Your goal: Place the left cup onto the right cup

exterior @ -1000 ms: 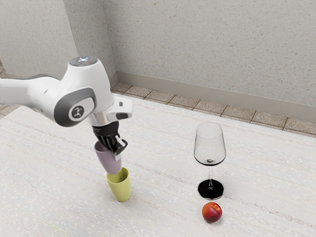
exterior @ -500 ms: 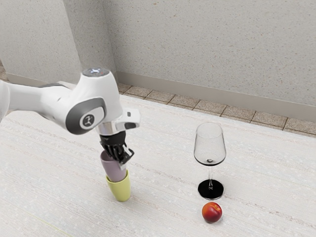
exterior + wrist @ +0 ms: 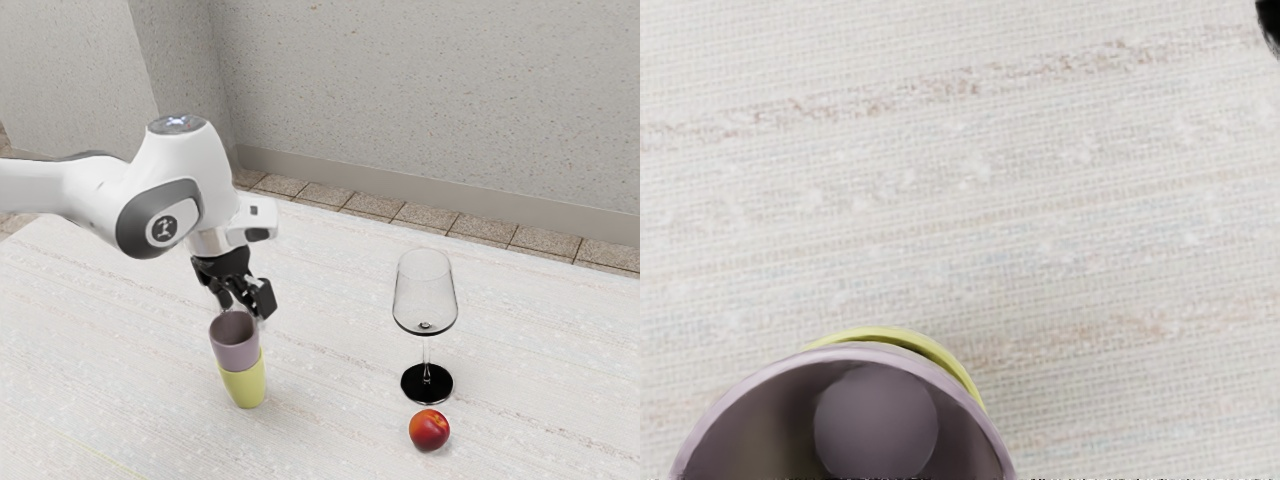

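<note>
A mauve cup [image 3: 235, 345] stands upright, nested inside a yellow-green cup [image 3: 245, 384] on the pale table. My black gripper [image 3: 243, 302] hovers just above the mauve cup's rim, open, with its fingers spread and off the cup. In the wrist view I look down into the mauve cup [image 3: 845, 425] right under my hand, and a sliver of the yellow-green cup's rim [image 3: 940, 356] peeks out behind it.
A tall empty wine glass [image 3: 425, 300] with a dark foot stands toward the exterior view's right, and a peach [image 3: 429, 430] lies just in front of it. A tiled strip [image 3: 420, 215] and wall run along the table's far side.
The mauve cup went from tilted above the yellow-green cup to seated upright in it. My gripper has let go of it, opened and risen slightly.
</note>
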You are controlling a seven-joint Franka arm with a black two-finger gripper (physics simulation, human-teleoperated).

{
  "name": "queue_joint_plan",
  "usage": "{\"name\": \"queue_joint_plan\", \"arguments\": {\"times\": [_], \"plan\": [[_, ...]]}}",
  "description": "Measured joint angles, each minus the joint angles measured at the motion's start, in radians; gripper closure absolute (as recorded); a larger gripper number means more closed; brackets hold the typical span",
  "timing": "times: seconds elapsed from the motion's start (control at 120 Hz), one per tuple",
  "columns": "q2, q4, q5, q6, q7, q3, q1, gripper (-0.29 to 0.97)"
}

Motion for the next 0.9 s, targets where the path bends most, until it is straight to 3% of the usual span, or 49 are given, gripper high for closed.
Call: {"name": "queue_joint_plan", "arguments": {"times": [0.167,0.592,0.9], "plan": [[-0.015,0.115,0.000,-0.083,0.002,0.011,0.000,0.05],[0.324,0.705,0.013,-0.380,0.025,0.150,0.025,0.01],[0.346,0.751,0.015,-0.448,0.082,0.169,0.014,0.00]]}}
